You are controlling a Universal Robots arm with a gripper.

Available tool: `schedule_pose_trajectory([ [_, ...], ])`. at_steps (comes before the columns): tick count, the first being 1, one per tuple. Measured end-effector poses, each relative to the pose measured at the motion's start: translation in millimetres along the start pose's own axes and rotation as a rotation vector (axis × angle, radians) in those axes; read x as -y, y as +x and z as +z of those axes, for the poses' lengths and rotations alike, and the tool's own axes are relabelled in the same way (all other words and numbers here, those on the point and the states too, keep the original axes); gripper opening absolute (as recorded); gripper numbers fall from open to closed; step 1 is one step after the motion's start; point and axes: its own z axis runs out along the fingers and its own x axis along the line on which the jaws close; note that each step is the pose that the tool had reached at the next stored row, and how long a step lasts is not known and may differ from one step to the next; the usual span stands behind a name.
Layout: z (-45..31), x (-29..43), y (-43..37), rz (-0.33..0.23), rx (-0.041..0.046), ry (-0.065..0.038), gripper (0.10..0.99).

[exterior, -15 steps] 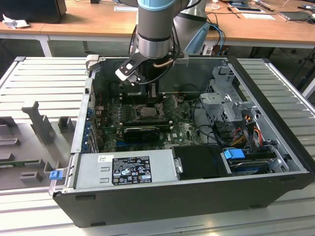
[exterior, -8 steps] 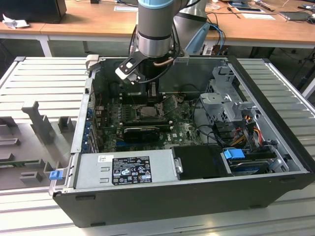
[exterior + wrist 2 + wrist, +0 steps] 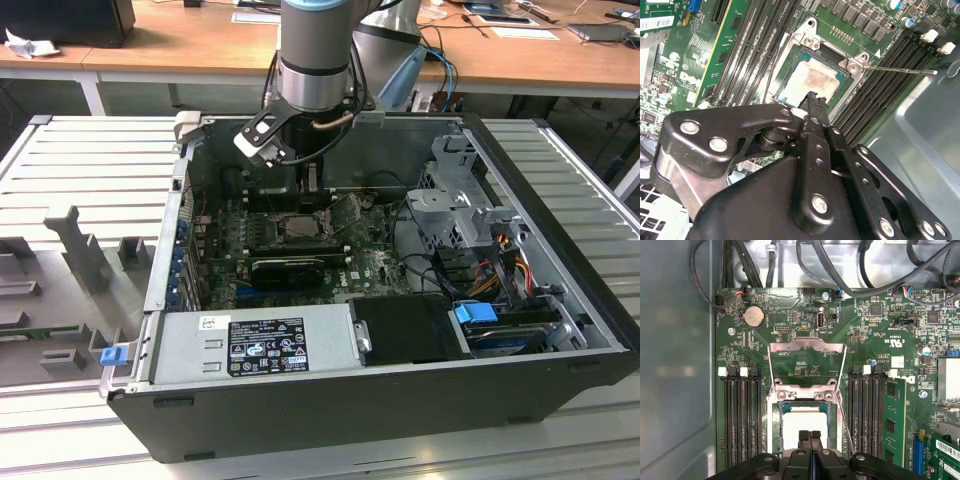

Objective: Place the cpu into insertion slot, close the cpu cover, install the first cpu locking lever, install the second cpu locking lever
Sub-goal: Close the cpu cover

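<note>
Black gripper (image 3: 809, 434): it covers one side of the cpu (image 3: 802, 419) in both wrist views, so that edge cannot be seen.
Hard to see: in the exterior view the slot (image 3: 300, 228) is small and dark under the arm (image 3: 315, 60), and the cpu in it is hard to make out. I cannot tell if the fingertips touch the cpu.
Jaws: pressed tight together, nothing between them, right over the cpu.
Cpu: flat pale square, silvery, with a smudgy whitish patch on top. It lies flat inside the slot.
Slot: dark square with a silvery rim, at the middle of the board (image 3: 860, 335), between two rows of long black memory slots (image 3: 740, 415).
Cover (image 3: 807, 346): thin silvery frame with a big square hole. It is lifted up off the slot, joined at one slot edge, and green board shows through the hole.
Lever (image 3: 900, 70): thin metal rod, sticking out from a slot corner across the memory slots.
Case (image 3: 400, 400): black box, open on top. Inside are the board, a grey power box (image 3: 255, 345) along the near edge, and cables (image 3: 500, 250) at the exterior view's right.
</note>
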Motion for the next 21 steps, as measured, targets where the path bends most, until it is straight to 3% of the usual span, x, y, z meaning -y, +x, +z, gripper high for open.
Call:
schedule_pose_trajectory([
  [14, -0.8, -0.7, 0.6, 0.0, 0.0032, 0.0, 0.106],
  [21, -8.5, -0.7, 1.1, 0.0, 0.0092, 0.0, 0.106],
])
